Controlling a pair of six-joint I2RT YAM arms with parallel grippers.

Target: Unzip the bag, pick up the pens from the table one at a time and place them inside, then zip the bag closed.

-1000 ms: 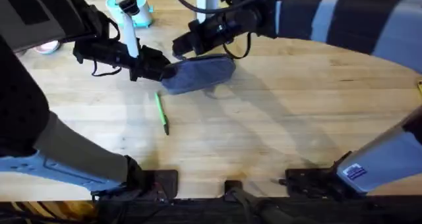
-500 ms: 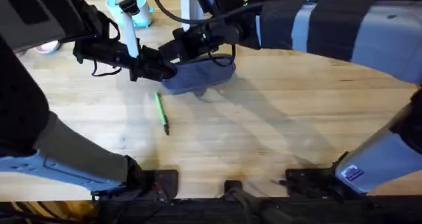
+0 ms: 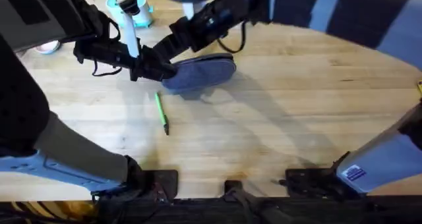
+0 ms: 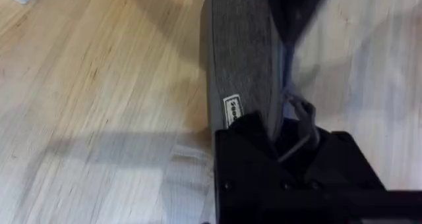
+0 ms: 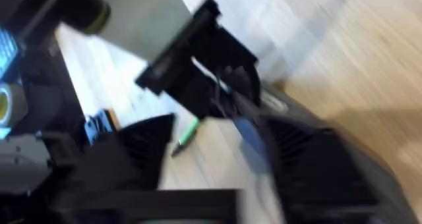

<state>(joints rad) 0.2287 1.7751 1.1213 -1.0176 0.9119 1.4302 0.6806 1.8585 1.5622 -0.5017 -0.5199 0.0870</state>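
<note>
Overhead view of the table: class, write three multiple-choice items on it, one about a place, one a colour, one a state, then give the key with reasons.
1. Where does the thin pen lie on the light wooden butcher-block table?
A. nearer the arm bases than the pouch
B. on top of the pouch
C. at the far right edge

2. What colour is the pen's barrel?
A. red
B. bright green
C. white

3. How does the oblong grey-blue fabric pouch rest?
A. hanging in the air
B. standing on end
C. lying on the table, the left gripper at its end

Key: A, the pen lies apart from the pouch, toward the bases; B, the barrel is green; C, the pouch lies flat.
</note>
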